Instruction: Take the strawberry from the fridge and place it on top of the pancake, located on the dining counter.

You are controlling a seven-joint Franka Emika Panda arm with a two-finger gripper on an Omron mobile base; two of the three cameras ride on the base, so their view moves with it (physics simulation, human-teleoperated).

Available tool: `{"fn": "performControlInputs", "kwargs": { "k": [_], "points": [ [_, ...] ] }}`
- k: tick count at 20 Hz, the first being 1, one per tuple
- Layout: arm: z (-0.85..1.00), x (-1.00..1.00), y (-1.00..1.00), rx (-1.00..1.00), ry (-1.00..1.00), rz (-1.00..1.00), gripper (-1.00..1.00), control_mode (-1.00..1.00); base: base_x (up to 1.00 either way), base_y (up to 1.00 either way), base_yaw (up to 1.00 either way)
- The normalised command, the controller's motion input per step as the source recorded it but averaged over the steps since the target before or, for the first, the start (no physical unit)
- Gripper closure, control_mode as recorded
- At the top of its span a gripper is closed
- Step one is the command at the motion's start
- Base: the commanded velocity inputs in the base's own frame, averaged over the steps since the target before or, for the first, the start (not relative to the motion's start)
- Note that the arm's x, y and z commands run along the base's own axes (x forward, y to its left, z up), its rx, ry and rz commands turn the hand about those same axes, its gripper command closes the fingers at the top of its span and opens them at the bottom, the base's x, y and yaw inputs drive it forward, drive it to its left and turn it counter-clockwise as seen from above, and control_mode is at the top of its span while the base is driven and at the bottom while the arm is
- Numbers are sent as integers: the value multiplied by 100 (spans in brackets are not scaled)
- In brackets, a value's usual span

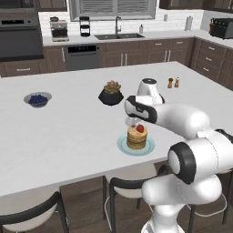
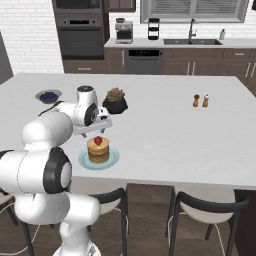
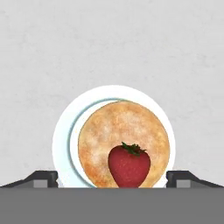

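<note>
The strawberry (image 3: 129, 165) sits on the pancake (image 3: 123, 142) at the worktop's (image 1: 68, 127) near edge, directly below the pincer (image 3: 112, 177), whose jaws stand wide apart, clear either side.

strawberry (image 3: 129, 165): lower tip cut off at the hand view's bottom
plate (image 3: 61, 140): near rim hidden there too
gripper (image 1: 134, 121): fingers visible just above the strawberry, left base view

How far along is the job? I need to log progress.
Done, it seems: the strawberry rests on top of the pancake on the dining counter. In hand: nothing; the pincer is open above the stack, fingertips apart either side of the berry. Left: probably only pulling the arm away.
</note>
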Motion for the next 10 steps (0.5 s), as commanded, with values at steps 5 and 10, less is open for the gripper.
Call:
{"fn": "performControlInputs", "kwargs": {
  "k": [5,10],
  "points": [
    [92,-63,24,0,-17,0,-100,-100,0,0,0],
    [50,-100,35,4,-23,0,-100,-100,0,0,0]
  ]
}}
